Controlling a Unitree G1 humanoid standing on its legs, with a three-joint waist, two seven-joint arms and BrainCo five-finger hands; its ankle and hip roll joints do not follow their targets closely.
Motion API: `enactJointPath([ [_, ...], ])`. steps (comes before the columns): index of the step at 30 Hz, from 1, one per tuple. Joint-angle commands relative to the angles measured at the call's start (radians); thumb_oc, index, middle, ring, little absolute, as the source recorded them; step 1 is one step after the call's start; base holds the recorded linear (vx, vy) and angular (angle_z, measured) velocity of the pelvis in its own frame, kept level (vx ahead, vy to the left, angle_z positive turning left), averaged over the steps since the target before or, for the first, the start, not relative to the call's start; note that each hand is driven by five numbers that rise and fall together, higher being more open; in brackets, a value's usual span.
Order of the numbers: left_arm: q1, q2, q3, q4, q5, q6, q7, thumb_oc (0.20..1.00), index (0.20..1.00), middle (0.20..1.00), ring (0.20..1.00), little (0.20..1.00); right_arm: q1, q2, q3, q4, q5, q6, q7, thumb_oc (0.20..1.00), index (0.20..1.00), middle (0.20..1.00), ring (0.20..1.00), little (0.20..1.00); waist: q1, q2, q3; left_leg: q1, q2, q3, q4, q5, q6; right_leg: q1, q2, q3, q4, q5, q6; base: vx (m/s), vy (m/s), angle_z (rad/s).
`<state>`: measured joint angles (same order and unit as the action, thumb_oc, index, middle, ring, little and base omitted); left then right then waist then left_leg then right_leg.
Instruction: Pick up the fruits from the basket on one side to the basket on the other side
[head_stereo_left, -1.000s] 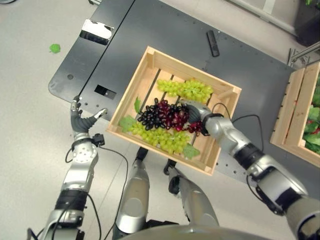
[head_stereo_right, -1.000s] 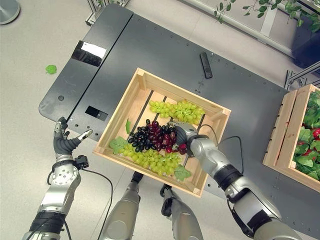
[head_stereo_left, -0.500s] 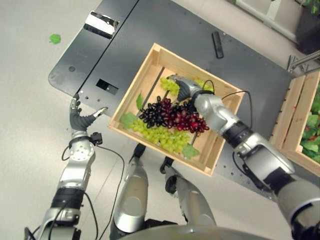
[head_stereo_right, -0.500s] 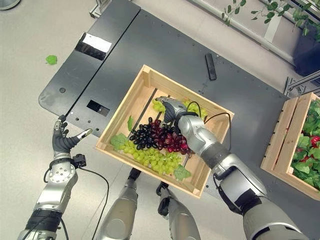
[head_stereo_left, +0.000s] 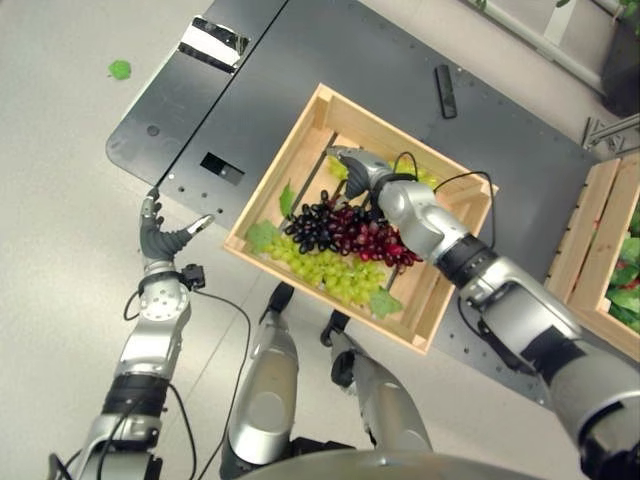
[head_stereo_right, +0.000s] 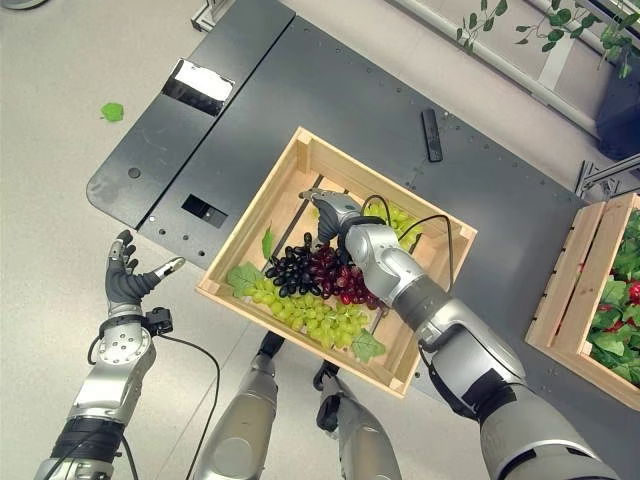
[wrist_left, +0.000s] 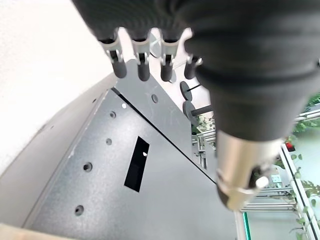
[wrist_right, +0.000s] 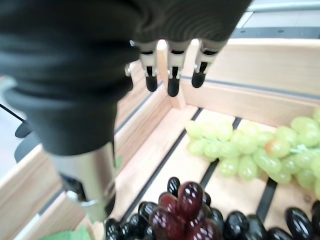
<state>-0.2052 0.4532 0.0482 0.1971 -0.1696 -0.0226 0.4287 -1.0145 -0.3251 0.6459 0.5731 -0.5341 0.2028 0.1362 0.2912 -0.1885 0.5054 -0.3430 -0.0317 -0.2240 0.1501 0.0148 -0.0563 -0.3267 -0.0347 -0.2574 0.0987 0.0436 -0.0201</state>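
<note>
**Desk:** What's on the left?

**Photographer:** The left robot hand waits off the edge of the dark surface, fingers relaxed and spread, holding nothing; I'd judge it is kept clear so the other arm can work.

**Desk:** And the middle?

**Photographer:** A slatted wooden crate holds three grape bunches: green grapes along the near side, a dark purple-and-red bunch in the middle, and a second green bunch at the far side. The right robot hand hovers over that far bunch near the crate's far-left corner (fingers straight, gripping nothing), likely poised to take it.

**Desk:** The right edge?

**Photographer:** A second wooden crate, well apart, holds green leaves and something red that I can't identify. It is presumably the destination. No fruit is lifted yet.
</note>
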Motion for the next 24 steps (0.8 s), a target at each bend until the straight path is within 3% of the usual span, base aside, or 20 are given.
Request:
enactJointPath([
  [1, 0.000, 0.045, 0.032, -0.075, 0.043, -0.017, 0.002, 1.000, 1.000, 1.000, 1.000, 1.000, -0.006, -0.003, 0.010, -0.041, -0.032, -0.004, 0.005, 1.000, 1.000, 1.000, 1.000, 1.000, 0.020, -0.071, 0.014, -0.027, -0.066, 0.034, -0.004, 0.011, 0.072, 0.036, -0.032, 0.008, 0.029, 0.014, 0.088, 0.00, 0.000, 0.00],
  [24, -0.039, 0.057, 0.025, -0.081, 0.094, 0.003, -0.016, 1.000, 1.000, 1.000, 1.000, 1.000, 0.002, -0.101, 0.011, -0.166, -0.111, -0.022, 0.114, 1.000, 1.000, 1.000, 1.000, 1.000, -0.008, -0.097, 0.011, -0.009, -0.063, 0.046, -0.018, 0.008, 0.070, 0.041, -0.029, 0.022, 0.019, 0.022, 0.093, 0.00, 0.000, 0.00],
])
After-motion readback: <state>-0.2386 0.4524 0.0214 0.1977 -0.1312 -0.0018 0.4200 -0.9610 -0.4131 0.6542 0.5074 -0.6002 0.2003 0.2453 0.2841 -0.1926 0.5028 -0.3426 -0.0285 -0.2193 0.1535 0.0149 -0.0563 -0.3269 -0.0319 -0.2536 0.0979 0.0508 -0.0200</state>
